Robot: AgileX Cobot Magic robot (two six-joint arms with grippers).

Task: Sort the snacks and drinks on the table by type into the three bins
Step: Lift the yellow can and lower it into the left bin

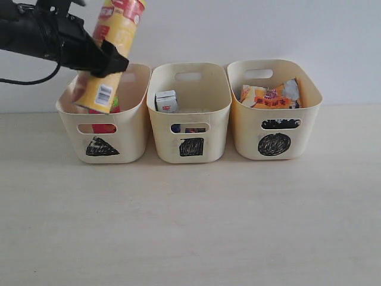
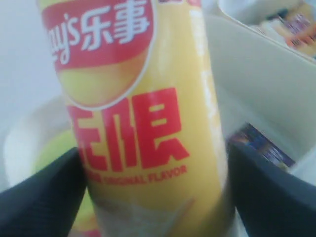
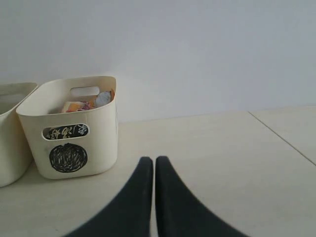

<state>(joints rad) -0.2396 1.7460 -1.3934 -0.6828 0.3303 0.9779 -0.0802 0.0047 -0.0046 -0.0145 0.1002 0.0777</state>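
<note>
Tools differ: left tool [image 1: 110, 59] clamps tilted yellow tube [image 1: 119, 30], its top cut off; right tool [image 3: 154, 161] pinched together, empty.

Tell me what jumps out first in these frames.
The yellow tube, held tilted by the left gripper with its lower end at the mouth of the triangle bin on the left. Next to it in the row, the square bin holds a carton, and the circle bin on the right holds foil bags. The right gripper is shut, well above the table.
</note>
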